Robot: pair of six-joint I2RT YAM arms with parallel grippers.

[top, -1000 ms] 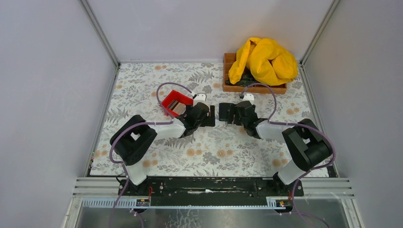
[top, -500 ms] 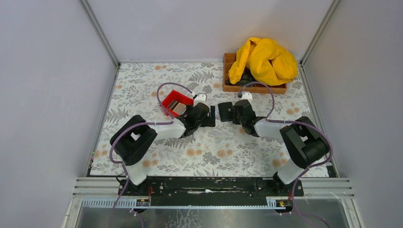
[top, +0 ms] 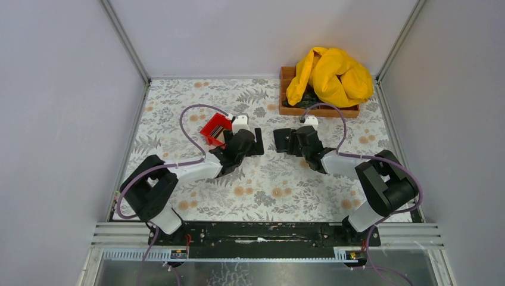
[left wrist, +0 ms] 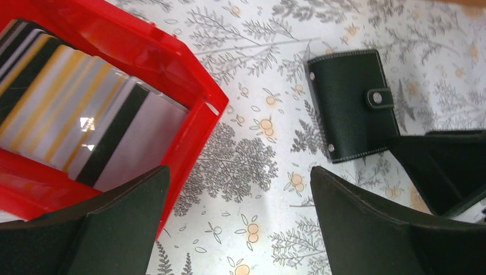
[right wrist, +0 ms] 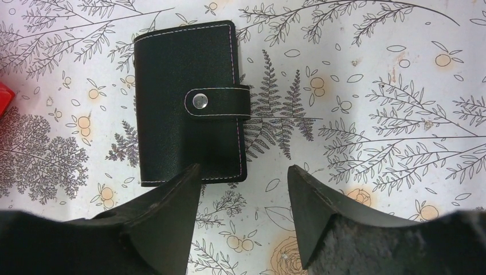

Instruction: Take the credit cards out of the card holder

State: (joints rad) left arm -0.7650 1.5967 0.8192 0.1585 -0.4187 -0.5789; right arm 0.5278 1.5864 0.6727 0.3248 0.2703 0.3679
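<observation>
The card holder (right wrist: 186, 103) lies flat on the floral table (top: 268, 190), around the middle of its width and somewhat toward the far edge. It is folded shut, with its strap snapped down over the black stitched cover. In the left wrist view it sits well to the right of the small red bin (left wrist: 198, 86), with bare tablecloth between them.

The credit cards (left wrist: 74, 123) lie overlapped inside that bin. Some show yellow and white stripes, some are dark, and a pale grey one carries a dark stripe.

The left pincer (left wrist: 239, 175) hangs over the bin's near corner with its jaws spread wide and nothing between them.

The right pincer (right wrist: 243, 172) stands at the card holder's near edge, jaws parted and gripping nothing. One fingertip (right wrist: 183, 183) overlaps the cover's near edge, though contact cannot be judged.

At the far right corner a wooden tray (top: 286, 89) holds a crumpled yellow cloth (top: 330, 74).
</observation>
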